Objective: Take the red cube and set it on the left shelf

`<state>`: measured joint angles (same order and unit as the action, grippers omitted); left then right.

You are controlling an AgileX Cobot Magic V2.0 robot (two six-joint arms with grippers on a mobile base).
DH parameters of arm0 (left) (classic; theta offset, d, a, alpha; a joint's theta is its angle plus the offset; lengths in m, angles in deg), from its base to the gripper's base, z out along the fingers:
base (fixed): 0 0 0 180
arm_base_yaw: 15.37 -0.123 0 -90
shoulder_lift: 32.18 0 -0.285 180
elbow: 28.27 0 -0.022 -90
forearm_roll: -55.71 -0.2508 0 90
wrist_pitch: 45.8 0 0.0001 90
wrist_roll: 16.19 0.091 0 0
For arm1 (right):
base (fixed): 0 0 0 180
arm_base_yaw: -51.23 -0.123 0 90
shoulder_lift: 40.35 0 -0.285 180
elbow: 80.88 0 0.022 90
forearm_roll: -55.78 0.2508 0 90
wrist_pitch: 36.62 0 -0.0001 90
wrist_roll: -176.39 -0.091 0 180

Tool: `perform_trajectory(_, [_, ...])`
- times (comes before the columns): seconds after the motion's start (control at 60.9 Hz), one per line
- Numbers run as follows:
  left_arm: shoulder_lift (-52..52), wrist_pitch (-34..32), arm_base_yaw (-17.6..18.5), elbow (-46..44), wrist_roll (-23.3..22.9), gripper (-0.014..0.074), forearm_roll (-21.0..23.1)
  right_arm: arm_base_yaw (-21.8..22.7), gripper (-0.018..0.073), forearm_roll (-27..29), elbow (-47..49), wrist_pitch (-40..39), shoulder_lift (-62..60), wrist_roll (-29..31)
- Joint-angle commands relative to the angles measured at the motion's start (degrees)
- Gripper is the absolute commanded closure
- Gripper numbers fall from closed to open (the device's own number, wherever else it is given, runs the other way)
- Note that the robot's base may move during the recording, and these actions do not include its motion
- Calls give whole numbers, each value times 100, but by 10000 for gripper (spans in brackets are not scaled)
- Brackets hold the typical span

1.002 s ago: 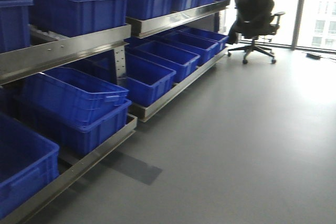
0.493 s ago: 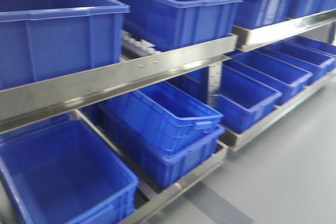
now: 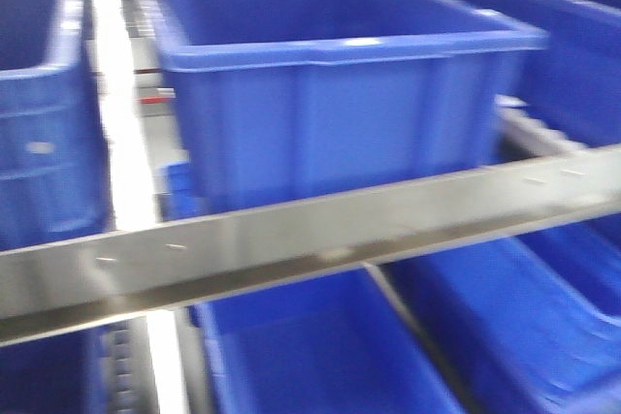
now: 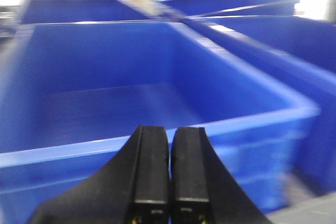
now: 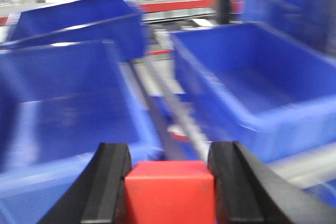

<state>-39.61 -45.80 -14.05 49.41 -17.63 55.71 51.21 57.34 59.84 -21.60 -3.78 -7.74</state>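
**Red cube pinched in the right tool, close before the left shelf**

The right tool (image 5: 170,181) pinches the red cube (image 5: 169,196) between its two black fingers (image 5: 111,184), one pressed against each side of the cube. The cube sits low in the right wrist view, above the gap between two dark-blue crates: the left-hand crate (image 5: 68,98) and the right-hand crate (image 5: 247,87). A pale steel track (image 5: 167,103) runs between them, too blurred to show detail.

The left tool (image 4: 169,145) has its black fingers pressed together with nothing between them. It points at the near rim of an open blue crate (image 4: 131,82), with more crates beside it to the right.

In the front-facing view the left shelf (image 3: 116,123) fills the picture. Its flat steel front rail (image 3: 320,230) crosses from lower left to upper right, with small screws on its face. An upper crate (image 3: 330,113) stands just behind the rail, and a lower crate (image 3: 320,356) lies beneath it. All views are motion-blurred.
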Motion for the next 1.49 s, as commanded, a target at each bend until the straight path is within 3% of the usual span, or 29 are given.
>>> perform_trajectory(0.0, [94,-474,23,141,1,495,0,17,501,-55,165,-550,18,23])
perform_trajectory(1.479, [94,-474,21,141,1,495,0,17,501,-55,165,-550,18,23])
